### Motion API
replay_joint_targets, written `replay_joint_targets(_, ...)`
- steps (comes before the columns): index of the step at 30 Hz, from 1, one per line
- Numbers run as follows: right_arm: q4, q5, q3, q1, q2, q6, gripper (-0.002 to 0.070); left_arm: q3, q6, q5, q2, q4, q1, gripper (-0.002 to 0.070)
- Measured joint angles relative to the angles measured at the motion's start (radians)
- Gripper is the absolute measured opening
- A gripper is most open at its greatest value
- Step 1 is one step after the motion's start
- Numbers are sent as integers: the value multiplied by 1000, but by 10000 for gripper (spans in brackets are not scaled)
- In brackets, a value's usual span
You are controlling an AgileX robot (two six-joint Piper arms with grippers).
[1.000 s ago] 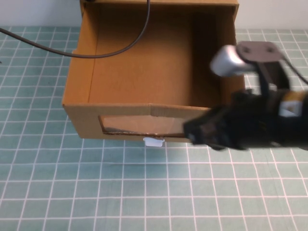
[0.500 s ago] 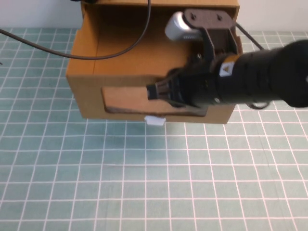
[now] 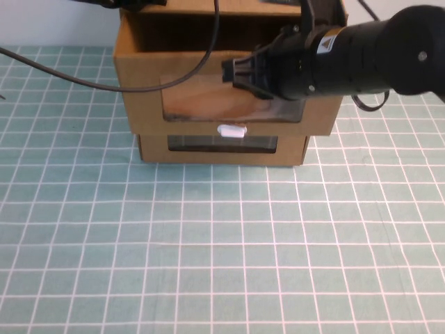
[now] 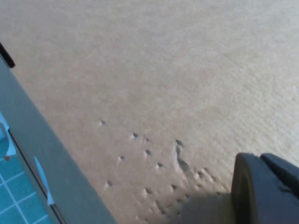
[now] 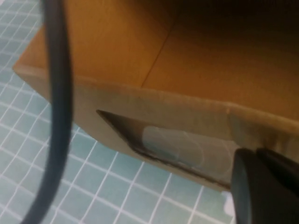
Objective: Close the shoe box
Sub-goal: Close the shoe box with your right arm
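High view: right gripper [image 3: 233,72] against shoe box [image 3: 146,104]

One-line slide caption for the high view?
Right gripper pressed against the windowed front of the shoe box, drawer partly open above a second cardboard box; left gripper rests on cardboard.

Right arm extends in from the table's right edge toward the far centre; right gripper [image 3: 233,72] faces left. Left gripper [image 4: 266,191] is seen at the high view's top edge and in its wrist view, two dark fingertips visible there.
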Motion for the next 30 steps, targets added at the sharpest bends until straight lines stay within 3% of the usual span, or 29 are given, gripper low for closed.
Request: replay_joint_targets(30, 8, -208, -194, -65, 237, 0, -11, 0, -10, 2, 0, -8, 0, -5)
